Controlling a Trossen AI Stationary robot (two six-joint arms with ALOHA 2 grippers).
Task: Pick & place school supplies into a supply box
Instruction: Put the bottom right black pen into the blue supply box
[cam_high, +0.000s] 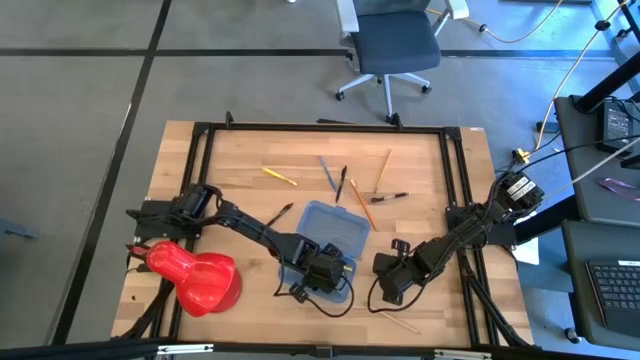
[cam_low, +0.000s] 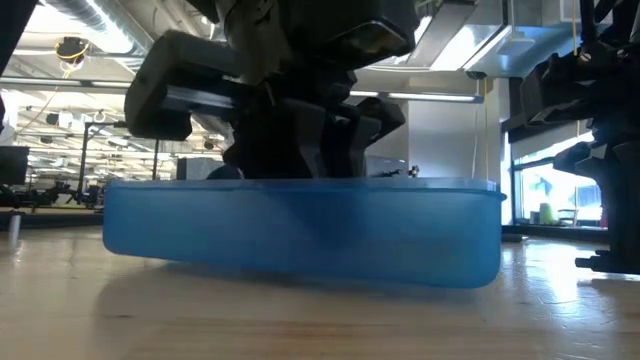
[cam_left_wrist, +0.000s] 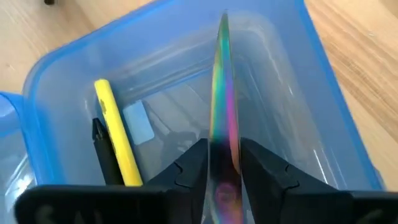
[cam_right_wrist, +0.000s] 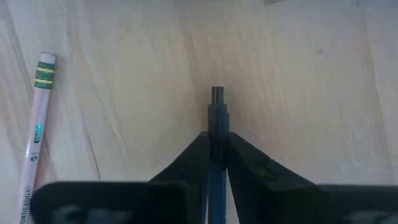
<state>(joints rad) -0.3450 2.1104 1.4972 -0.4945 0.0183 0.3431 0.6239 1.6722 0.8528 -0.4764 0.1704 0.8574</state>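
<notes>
Left gripper: over the supply box, near the middle of the table's front edge. Its fingers flank a pair of iridescent scissors that points down into the box; whether they are pinching it or already letting go, I cannot tell.

Right gripper: over bare wood right of the box, near the front edge. Jaws pressed onto a thin dark pen, tip sticking out ahead.

Supply box contents: a yellow pencil and a black pen lie side by side along one wall.

Supplies outside the box: several pens and pencils scattered toward the table's back edge; a dark one left of the box; a plain wood pencil on the table close to the right gripper.

Table: a red blob-shaped object sits at the front left corner; not a supply.

Risk 1: if the pair of iridescent scissors is freed while this steep, it may tip against the wall and lean out over the rim rather than lie flat.

Risk 2: the right arm's pen is gripped near one end; a swing toward the box could let it pivot or slip.

Risk 3: both grippers are near each other; a simultaneous approach to the box risks a knock.

Hidden: the low view shows only the box wall and dark arm bulk above it, probably the left arm; the box interior is unseen there. Scissors found in the left wrist view.
</notes>
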